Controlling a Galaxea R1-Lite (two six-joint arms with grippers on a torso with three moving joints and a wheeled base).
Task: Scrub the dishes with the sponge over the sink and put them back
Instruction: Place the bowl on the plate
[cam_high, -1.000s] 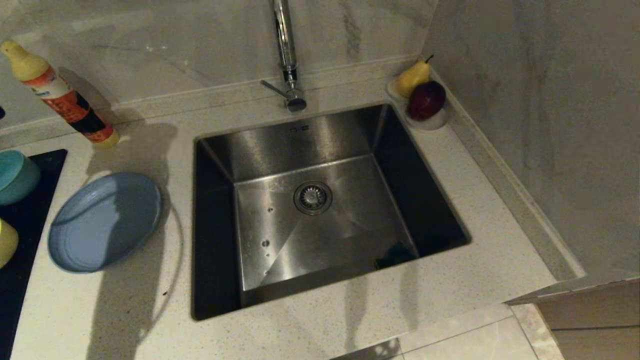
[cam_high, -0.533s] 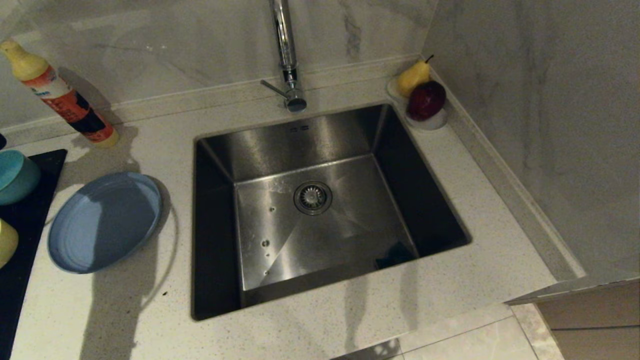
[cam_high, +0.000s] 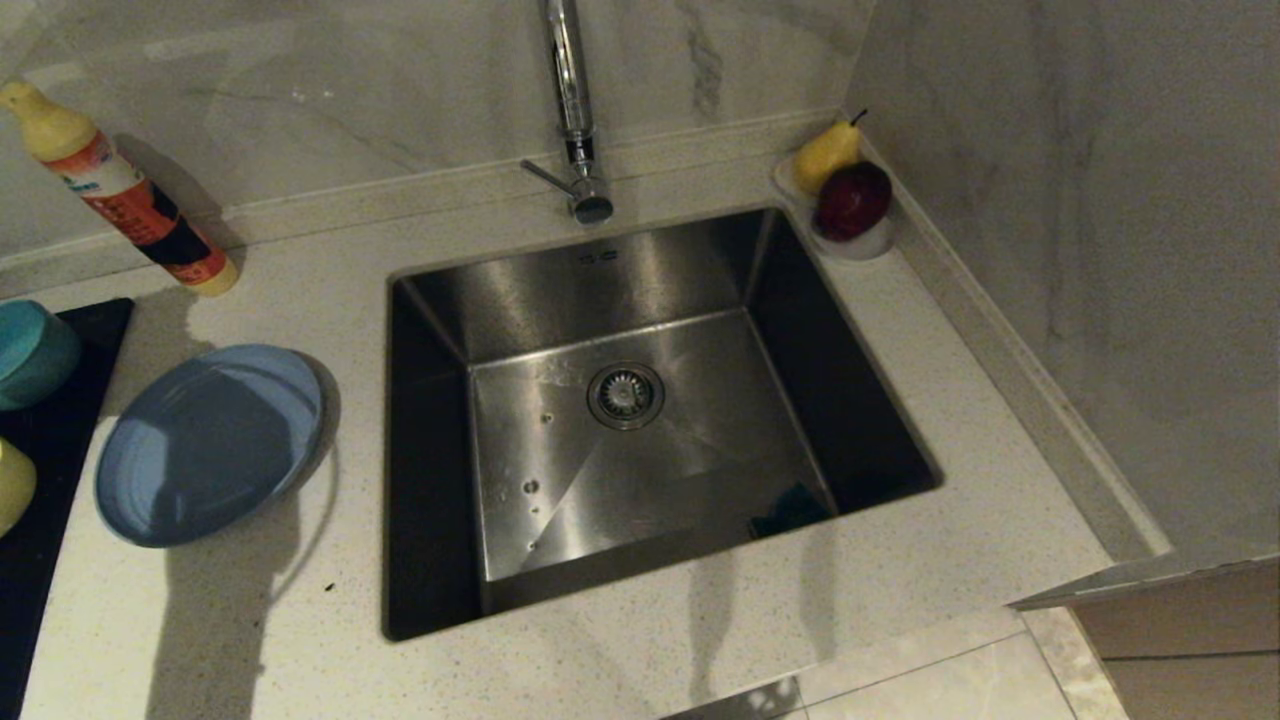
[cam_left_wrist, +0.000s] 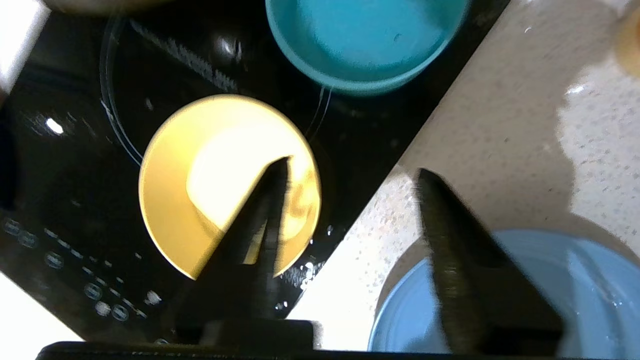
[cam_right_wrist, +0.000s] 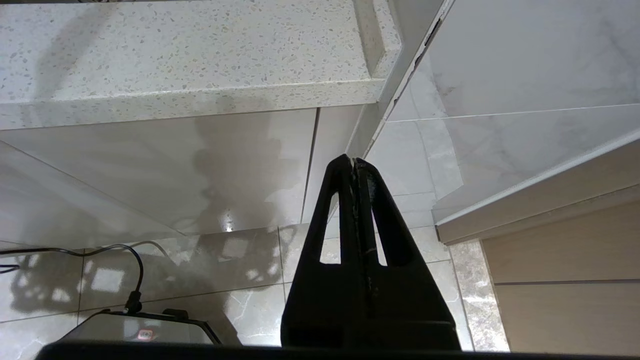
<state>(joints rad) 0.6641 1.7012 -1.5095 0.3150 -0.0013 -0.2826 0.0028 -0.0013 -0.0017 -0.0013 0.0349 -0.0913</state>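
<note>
The sink (cam_high: 640, 280) is a steel basin with a round drain. The sponge (cam_high: 790, 510) lies dark in its near right corner. Left of the sink the light-blue plate (cam_high: 210, 445) rests on the counter. The teal bowl (cam_high: 35, 350) and the yellow bowl (cam_high: 12, 485) stand on a black hob at the left edge. My left gripper (cam_left_wrist: 354, 167) hovers open and empty above the hob's corner, between the yellow bowl (cam_left_wrist: 200, 185) and the plate (cam_left_wrist: 590, 290); the teal bowl (cam_left_wrist: 360, 45) is beyond. My right gripper (cam_right_wrist: 354, 161) hangs shut and empty higher than the counter, out past its front edge.
A detergent bottle (cam_high: 120, 190) leans at the back left wall. The chrome tap (cam_high: 575, 110) rises behind the sink. A small white dish with a pear and a dark red fruit (cam_high: 850, 200) sits in the back right corner. The black hob (cam_left_wrist: 75, 150) carries the two bowls.
In the head view the arm's shadow has slid left across the plate and counter. The dishes, the sponge and the right arm have not moved.
</note>
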